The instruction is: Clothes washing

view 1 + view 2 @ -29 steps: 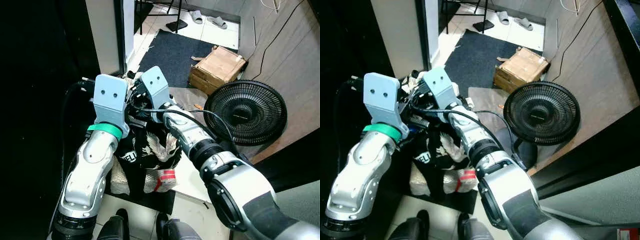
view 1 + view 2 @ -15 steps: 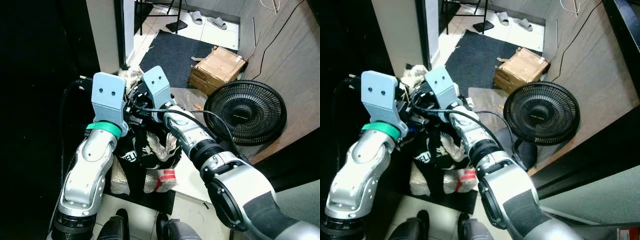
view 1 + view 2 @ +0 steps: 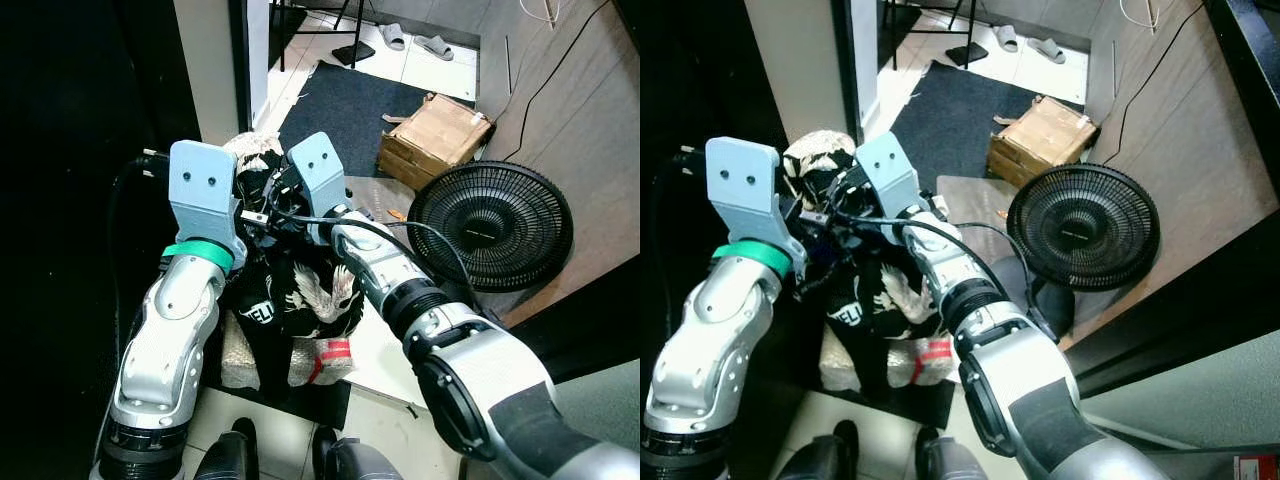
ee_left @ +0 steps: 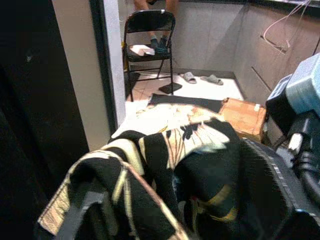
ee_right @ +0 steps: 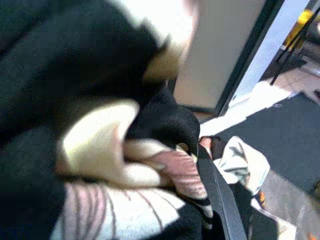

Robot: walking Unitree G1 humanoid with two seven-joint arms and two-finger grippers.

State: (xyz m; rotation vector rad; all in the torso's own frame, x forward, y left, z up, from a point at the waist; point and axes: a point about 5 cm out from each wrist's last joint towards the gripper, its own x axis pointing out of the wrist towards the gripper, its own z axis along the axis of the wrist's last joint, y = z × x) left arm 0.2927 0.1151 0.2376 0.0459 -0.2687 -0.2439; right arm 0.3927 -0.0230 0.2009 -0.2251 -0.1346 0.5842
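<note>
Up since a second ago: the garment's cream-and-black bundle now tops out above both wrist housings, where before it barely showed.

We hold the garment (image 3: pixel 252 160) between the left gripper (image 3: pixel 243 208) and the right gripper (image 3: pixel 270 200), which sit close together, wrists a little apart. From the left wrist, cloth (image 4: pixel 150 170) is bunched over and between the jaws, so we read them as closed on it. From the right wrist, a black finger (image 5: pixel 220 200) lies pressed along the folds with fabric against it, jaws narrow and gripping. Below the jaws the cloth hangs down to a pile (image 3: pixel 300 330) of more laundry. Beyond and right of the jaws stand a fan (image 3: pixel 490 225), a box (image 3: pixel 435 135) and a dark mat (image 3: pixel 350 105).
</note>
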